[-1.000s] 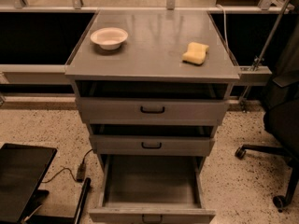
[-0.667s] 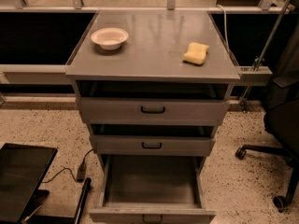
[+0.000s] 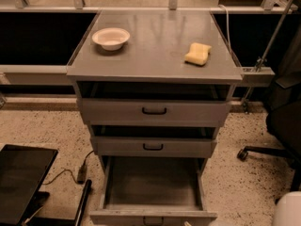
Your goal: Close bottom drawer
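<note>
While the hand lies mostly outside the frame, its opening cannot be told. Floor, left: black panel (image 3: pixel 21 180), cable (image 3: pixel 66 172). Tabletop (image 3: pixel 155 46) of grey cabinet: white bowl (image 3: pixel 111 37) left, yellow sponge (image 3: pixel 198 53) right. Bottom drawer (image 3: pixel 153 185): pulled far out beneath two upper drawers (image 3: pixel 154 111), bare inside. Right: black office chair (image 3: pixel 282 126).

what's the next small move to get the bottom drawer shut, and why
Probably bring the gripper, which is barely in view, to the flat front of the bottom drawer. The drawer stands pulled far out, bare inside, and nothing touches its front.
</note>
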`<action>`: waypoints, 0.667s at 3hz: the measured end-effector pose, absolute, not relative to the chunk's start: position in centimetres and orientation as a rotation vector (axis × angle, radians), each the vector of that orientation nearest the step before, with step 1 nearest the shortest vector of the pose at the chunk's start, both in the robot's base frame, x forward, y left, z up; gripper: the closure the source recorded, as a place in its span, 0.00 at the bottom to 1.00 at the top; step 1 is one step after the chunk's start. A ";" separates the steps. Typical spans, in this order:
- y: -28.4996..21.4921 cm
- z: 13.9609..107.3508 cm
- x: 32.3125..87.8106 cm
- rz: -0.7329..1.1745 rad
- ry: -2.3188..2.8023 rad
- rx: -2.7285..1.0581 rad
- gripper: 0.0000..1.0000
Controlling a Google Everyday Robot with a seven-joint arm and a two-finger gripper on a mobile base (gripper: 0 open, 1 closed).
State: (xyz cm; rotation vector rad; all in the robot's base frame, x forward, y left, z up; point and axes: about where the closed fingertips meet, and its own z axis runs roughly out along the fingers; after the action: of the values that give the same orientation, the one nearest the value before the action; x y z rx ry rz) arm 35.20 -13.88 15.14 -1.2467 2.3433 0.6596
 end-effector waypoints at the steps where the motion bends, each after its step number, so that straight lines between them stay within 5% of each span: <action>1: -11.9 15.4 38.0 0.616 2.291 -1.286 0.00; 2: -10.6 15.4 40.4 0.551 2.279 -1.286 0.00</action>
State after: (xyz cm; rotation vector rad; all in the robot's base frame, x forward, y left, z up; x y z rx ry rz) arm 40.38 -10.61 15.35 -1.2860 2.2794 0.5514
